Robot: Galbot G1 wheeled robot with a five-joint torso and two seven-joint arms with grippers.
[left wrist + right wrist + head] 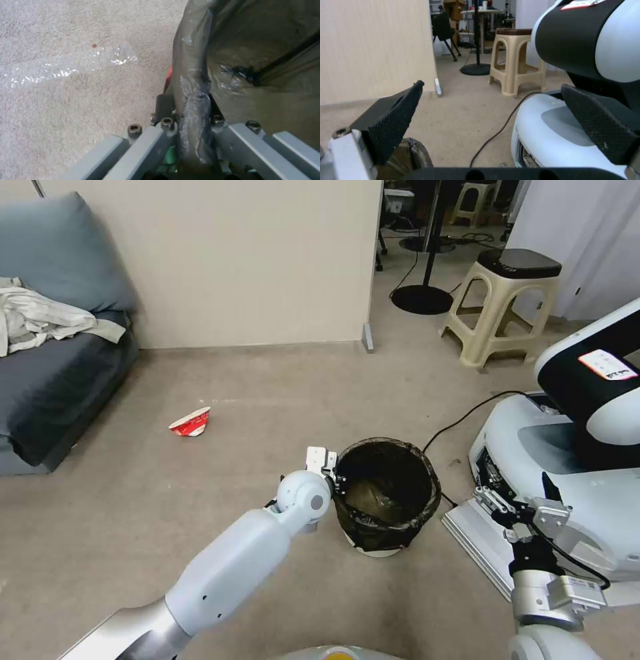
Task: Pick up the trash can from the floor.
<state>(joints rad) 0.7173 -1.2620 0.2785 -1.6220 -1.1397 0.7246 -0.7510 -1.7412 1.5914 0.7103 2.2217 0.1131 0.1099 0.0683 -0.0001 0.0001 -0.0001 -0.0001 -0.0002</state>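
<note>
Here the trash can (387, 493) stands upright on the floor (220, 473), its open mouth facing up, and the left tool (331, 473) sits right at the can's near-left rim. In the left wrist view the fingers (163, 107) straddle that bag-covered rim (195, 100), one outside the wall and one inside, clenched on it. The right tool (493, 125) hangs well to the can's right, released wide, holding nothing. The lift, I judge, falls to the left arm, straight up along the can's vertical axis.
</note>
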